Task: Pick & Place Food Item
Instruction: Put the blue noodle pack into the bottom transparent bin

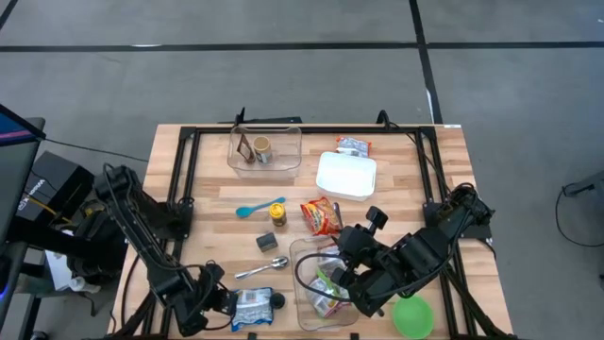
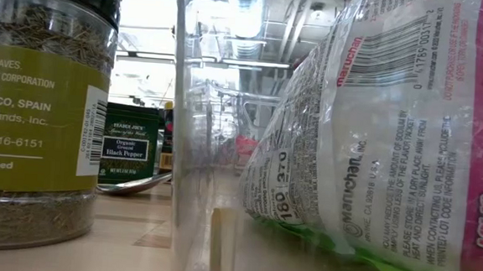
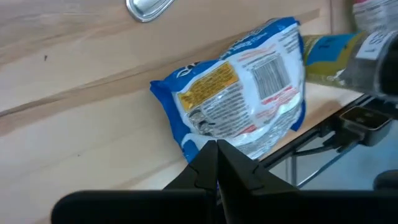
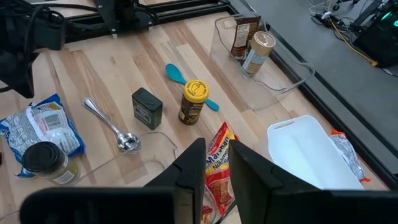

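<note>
A blue and white noodle packet (image 3: 242,93) (image 1: 252,307) lies flat on the wood near the table's front edge, with a herb jar (image 1: 276,302) (image 3: 329,59) beside it. My left gripper (image 3: 216,146) (image 1: 219,307) is shut, its tips at the packet's edge. A second noodle packet (image 1: 330,283) (image 2: 376,135) lies inside a clear tub (image 1: 311,250). My right gripper (image 4: 221,165) (image 1: 351,283) hangs open above that tub with nothing between its fingers. The red packet (image 4: 219,155) seen through the gap lies on the table beyond. My left gripper comes slanting down from the table's left, and its shut fingertips (image 3: 211,152) lie over the packet's edge (image 3: 193,144) nearest to them. Whether they pinch that edge or only rest against it I cannot tell. The packet lies flat on the table.
On the table are a metal spoon (image 1: 262,269), black pepper tin (image 1: 266,242), yellow-lidded jar (image 1: 276,213), blue spoon (image 1: 255,209) and red packet (image 1: 321,215). A white box (image 1: 346,175), another clear tub (image 1: 264,149) and a small packet (image 1: 354,145) sit farther back. A green bowl (image 1: 412,316) is front right.
</note>
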{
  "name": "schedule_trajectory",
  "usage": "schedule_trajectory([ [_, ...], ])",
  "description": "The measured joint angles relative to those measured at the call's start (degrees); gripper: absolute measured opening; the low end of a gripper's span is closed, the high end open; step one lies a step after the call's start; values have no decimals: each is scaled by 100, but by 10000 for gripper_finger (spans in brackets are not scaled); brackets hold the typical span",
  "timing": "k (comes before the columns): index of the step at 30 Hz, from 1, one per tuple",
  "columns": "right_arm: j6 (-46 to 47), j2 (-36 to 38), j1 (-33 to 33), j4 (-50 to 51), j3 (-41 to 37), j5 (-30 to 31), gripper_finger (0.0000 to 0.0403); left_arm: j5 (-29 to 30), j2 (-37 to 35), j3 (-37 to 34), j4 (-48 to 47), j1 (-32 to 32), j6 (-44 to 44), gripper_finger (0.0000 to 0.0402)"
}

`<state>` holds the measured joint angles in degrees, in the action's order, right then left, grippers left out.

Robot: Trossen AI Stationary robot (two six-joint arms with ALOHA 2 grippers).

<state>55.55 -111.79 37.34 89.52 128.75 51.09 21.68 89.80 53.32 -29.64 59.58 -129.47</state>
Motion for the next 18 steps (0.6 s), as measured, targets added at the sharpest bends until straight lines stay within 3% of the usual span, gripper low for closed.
schedule_trajectory([
  [10,0,0,0,-4,0,-4,63,-122,-41,-4,-87,14,342,16],
  [18,0,0,13,-41,0,-42,63,-794,-49,-115,22,14,313,91],
])
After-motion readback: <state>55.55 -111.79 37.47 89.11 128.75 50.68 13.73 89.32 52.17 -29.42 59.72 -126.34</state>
